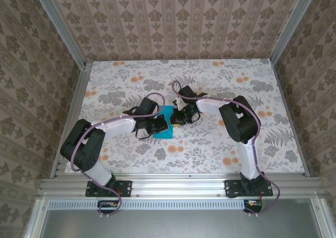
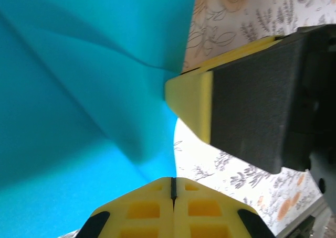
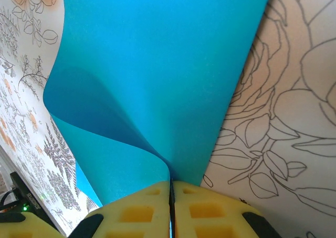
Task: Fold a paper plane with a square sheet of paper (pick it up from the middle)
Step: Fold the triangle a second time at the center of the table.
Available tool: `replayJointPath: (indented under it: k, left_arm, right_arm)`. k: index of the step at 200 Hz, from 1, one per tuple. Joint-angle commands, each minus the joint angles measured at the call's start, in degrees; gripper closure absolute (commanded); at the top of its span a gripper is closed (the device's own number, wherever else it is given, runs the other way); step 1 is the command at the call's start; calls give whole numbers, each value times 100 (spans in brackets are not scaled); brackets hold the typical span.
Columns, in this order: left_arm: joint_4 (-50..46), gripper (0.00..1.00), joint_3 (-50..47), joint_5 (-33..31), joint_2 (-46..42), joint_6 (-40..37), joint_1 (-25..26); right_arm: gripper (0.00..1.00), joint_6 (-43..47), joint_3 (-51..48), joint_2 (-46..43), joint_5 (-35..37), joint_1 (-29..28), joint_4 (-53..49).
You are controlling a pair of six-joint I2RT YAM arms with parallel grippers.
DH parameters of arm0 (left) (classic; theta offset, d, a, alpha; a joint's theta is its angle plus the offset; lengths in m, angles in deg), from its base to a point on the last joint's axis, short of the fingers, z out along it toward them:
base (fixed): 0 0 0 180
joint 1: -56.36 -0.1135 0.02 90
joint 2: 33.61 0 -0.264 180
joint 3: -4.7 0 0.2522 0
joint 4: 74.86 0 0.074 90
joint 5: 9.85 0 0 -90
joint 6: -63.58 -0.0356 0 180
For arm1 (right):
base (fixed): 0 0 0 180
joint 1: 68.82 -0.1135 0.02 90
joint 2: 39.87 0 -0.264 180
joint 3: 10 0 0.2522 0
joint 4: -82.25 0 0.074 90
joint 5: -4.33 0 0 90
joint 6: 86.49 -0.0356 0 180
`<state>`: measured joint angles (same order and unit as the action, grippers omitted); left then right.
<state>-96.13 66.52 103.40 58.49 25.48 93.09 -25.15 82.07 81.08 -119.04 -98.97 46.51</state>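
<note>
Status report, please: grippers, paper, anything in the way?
Jaws shut on paper: left gripper; right gripper still part open. Paper curled between them. No obstacle seen.

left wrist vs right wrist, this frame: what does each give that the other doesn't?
Left wrist: the right gripper from the side, its tip at the square sheet of paper where the creases meet. Right wrist: the sheet curling up in a loop off the table. Shared: the cyan sheet over the floral table, with the view's own gripper, the left gripper or the right, at it.
</note>
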Motion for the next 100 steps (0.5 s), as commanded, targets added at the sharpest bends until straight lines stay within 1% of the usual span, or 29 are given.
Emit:
replayJointPath:
  k: [1, 18, 100]
  left_arm:
    - [388, 94, -128, 211, 86, 215, 32]
    - [521, 94, -131, 254, 210, 276, 40]
    - [456, 95, -105, 198, 619, 281, 72]
  right_arm:
    - [90, -2, 31, 187, 295, 9, -320]
    - [90, -1, 27, 201, 295, 5, -335]
    - [90, 10, 45, 209, 361, 9, -413]
